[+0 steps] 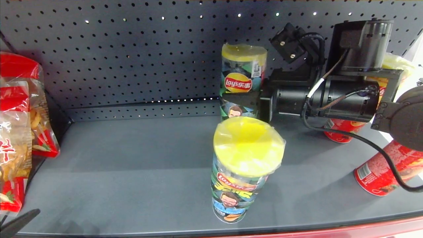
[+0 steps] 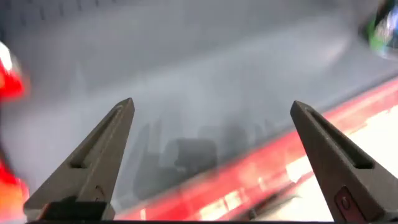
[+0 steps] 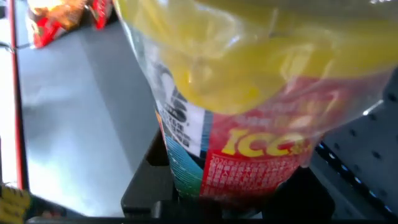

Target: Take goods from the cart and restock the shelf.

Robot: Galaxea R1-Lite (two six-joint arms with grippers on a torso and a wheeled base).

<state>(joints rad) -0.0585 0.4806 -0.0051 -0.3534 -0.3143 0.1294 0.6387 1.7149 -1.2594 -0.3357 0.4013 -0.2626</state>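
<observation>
- Plainly, the head view shows us the right gripper [image 1: 240,100] clamped around the rear can [image 1: 244,71]. The can is upright at the back of the shelf [image 1: 132,158], close to the pegboard [image 1: 132,49]. The right wrist view adds that can's plastic-wrapped yellow lid seen close up.
- The left wrist view shows us the left gripper [image 2: 211,165], its fingers spread wide with nothing between them, over the shelf's red front edge [image 2: 261,180].
- We count two yellow-lidded cans: the rear can and a front can [image 1: 243,172], upright near the shelf's front, in line with it.
- We count two red cans at the right: a far red can [image 1: 342,127] and a near red can [image 1: 380,173]. The right arm and its cable cross in front of both and hide much of them.
- Snack bags [image 1: 19,132] crowd the shelf's left end; we cannot count them.
</observation>
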